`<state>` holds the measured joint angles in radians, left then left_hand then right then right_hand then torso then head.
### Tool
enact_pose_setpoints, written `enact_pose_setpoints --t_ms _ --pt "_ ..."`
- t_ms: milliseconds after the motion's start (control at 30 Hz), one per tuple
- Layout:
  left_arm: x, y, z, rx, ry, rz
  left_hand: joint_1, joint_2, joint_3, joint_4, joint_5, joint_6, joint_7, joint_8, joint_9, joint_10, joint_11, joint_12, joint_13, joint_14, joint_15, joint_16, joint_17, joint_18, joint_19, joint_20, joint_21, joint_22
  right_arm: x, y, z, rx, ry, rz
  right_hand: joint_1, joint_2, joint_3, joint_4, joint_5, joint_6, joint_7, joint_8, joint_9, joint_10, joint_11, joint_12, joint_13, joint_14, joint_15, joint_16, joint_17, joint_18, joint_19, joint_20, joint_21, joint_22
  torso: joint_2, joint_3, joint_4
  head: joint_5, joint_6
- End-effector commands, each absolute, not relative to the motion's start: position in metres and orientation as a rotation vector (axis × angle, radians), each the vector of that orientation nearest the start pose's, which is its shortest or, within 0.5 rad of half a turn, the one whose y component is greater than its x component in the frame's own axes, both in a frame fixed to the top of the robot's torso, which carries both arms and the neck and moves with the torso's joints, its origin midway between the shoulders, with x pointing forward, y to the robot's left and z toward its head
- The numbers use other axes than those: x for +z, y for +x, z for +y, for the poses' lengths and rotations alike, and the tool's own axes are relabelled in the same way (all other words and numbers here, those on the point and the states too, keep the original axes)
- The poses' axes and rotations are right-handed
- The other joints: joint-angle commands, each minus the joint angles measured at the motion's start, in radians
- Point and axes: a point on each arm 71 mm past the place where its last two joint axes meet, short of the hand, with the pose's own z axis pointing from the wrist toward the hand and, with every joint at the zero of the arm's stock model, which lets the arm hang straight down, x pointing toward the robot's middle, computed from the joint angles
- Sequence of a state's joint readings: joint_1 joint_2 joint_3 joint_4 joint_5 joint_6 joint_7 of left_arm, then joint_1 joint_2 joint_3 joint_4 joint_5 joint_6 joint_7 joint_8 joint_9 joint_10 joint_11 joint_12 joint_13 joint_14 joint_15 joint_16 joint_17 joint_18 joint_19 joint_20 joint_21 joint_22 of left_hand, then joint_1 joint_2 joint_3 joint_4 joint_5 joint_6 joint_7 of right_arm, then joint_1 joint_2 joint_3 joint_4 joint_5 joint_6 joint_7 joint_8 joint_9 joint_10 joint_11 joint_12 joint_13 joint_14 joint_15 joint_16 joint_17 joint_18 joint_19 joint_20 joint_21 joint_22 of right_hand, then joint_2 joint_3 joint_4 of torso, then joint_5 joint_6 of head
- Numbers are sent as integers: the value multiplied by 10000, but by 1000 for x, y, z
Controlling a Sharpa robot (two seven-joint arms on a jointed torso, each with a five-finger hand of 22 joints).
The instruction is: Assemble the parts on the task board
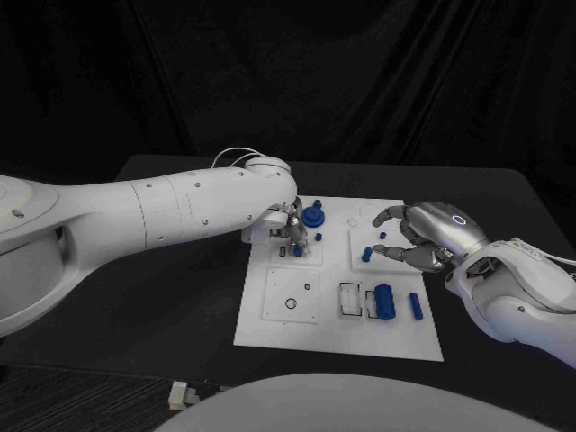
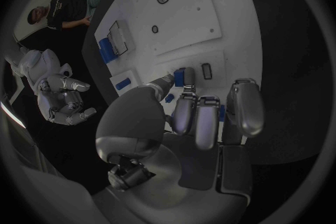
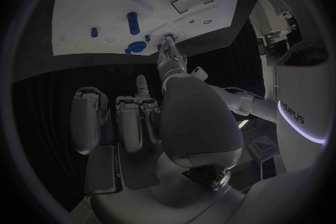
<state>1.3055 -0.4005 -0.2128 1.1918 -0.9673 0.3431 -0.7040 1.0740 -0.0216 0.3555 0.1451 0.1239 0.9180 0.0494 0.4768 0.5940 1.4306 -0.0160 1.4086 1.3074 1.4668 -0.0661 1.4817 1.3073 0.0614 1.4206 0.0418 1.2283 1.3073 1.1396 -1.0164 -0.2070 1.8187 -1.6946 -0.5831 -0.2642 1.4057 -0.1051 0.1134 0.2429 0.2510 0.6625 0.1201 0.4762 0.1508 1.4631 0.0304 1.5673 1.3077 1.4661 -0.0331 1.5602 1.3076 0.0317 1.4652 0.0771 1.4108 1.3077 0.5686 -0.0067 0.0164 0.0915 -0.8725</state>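
Small blue part [image 1: 297,251] on task board [image 1: 275,328], pinched under left hand [image 1: 285,225] fingertips. Judged light, rigid, slippery plastic (grip short sides, keep upright). Right hand [image 1: 425,236] beside board edge, fingers curled, grasping nothing.

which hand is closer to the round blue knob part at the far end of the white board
Left. The left hand sits right beside the round blue part, fingers just short of it; the right hand hangs farther off, over the task board's opposite edge.

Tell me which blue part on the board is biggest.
The ridged blue block lying by the rectangular slots at the task board's near edge. It is longer and thicker than the slim blue bar right of it.
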Motion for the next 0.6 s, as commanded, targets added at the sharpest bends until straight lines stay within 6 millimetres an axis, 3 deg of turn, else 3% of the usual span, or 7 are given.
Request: enact_pose_setpoints --t_ms 33,200,400,500,600 --pt "-256 503 98 -952 573 25971 -159 28 -280 139 -243 18 86 -136 -28 -92 0 -88 433 340 -4 -75 1168 106 -62 43 -91 1670 -225 389 -206 5947 -2001 15837 85 -17 -23 57 46 74 2 61 -10 1016 -66 -9 2548 964 -93 -49 2285 114 214 -94 -41 2051 -4 -3 1 6 -2" --pt "-256 503 99 -902 593 26005 -431 36 -696 424 -596 22 143 -318 -49 -133 49 -124 391 321 34 -106 1130 110 -65 72 -130 1665 -225 389 -205 5946 -2016 15858 85 -17 -23 57 46 74 2 61 -10 1016 -66 -9 2548 964 -93 -49 2285 114 214 -94 -41 2051 1 2 3 0 -2" --pt "-256 504 100 -855 597 26032 -712 73 -1084 712 -691 62 152 -422 -12 -156 65 -146 366 314 49 -124 1110 114 -59 92 -157 1663 -225 389 -205 5938 -2035 15888 84 -22 -31 67 48 79 1 64 -14 997 -68 -24 2521 964 -94 -50 2283 113 215 -94 -41 2052 2 -3 -1 17 -2" --pt "-257 504 100 -832 611 26053 -729 93 -1152 747 -692 110 138 -393 39 -160 58 -150 362 321 46 -118 1121 113 -53 92 -153 1666 -226 389 -205 5936 -2042 15900 84 -22 -31 67 48 79 1 64 -14 997 -68 -24 2521 964 -94 -50 2283 113 215 -94 -41 2052 -2 0 2 8 -2" --pt "-257 504 100 -816 621 26066 -675 179 -1350 786 -681 256 55 -131 406 -143 -4 -137 380 334 2 -112 1134 113 -30 62 -145 1673 -226 389 -205 5929 -2048 15918 81 -25 -38 78 51 86 0 68 -17 984 -70 -34 2503 964 -95 -51 2281 114 214 -95 -46 2050 1 -2 4 7 -2"
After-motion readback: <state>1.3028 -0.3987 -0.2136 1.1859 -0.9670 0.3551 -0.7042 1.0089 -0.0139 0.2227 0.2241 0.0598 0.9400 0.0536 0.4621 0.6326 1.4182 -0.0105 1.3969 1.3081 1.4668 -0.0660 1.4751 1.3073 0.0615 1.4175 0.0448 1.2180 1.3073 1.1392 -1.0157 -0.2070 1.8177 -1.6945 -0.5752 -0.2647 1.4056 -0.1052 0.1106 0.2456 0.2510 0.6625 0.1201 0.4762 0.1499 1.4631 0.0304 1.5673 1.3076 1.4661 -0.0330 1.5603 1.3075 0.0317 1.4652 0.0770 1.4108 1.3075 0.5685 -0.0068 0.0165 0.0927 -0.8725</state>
